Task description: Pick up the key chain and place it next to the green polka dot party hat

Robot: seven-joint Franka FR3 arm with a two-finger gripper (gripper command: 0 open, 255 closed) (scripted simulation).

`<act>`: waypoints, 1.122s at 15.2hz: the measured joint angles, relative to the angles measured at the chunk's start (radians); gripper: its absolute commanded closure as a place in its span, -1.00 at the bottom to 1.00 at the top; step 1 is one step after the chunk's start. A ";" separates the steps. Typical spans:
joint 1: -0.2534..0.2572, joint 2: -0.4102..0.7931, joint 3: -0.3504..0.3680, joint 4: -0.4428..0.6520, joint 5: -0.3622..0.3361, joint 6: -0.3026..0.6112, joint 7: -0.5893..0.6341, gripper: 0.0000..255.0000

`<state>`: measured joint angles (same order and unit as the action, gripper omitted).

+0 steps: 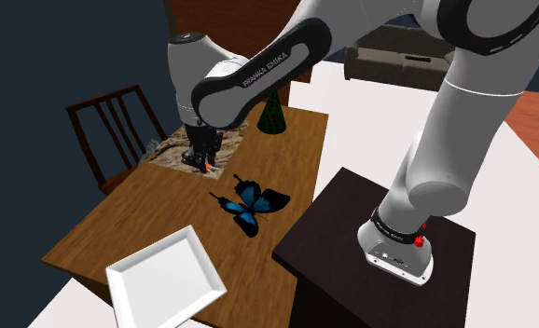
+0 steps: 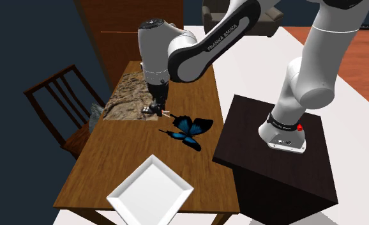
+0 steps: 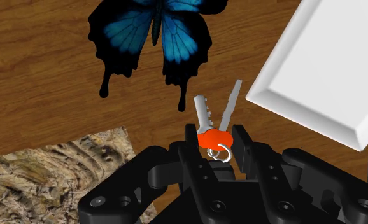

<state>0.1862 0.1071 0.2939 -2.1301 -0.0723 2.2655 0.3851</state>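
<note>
Key chain (image 3: 213, 124) was seen clasped in the black gripper (image 3: 214, 145), whose fingers (image 3: 190, 137) were closed on the orange fob from either side, with a small metal ring curled just under it. Two silver keys were fanned out from the fob, away from the palm. The long axis was laid across the line between the fingers and was pointed toward the gap between the blue butterfly (image 3: 156, 38) and the white square plate (image 3: 323, 63). The tip of one key was found just beside a tail of the butterfly's wing. Whether the keys were touching the wooden table (image 3: 42, 89) could not be told.

In the shoulder view the gripper (image 1: 204, 160) and key chain (image 1: 209, 166) were placed over the edge of a rock-patterned mat (image 1: 174, 151), near the middle of the table (image 1: 118, 219). The butterfly (image 1: 251, 205) was laid toward the table's stand-side edge. The plate (image 1: 165, 280) was set at the table's near end, its corner hung over the edge. The dark green dotted party hat (image 1: 273, 116) was stood upright at the far end, apart from the key chain. A wooden chair (image 1: 118, 130) was drawn up at the opposite long edge.
</note>
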 measured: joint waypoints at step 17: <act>-0.004 -0.094 0.003 0.133 0.040 -0.222 -0.030 1.00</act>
<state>0.1825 0.0134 0.2965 -1.9972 -0.0320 2.0440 0.3549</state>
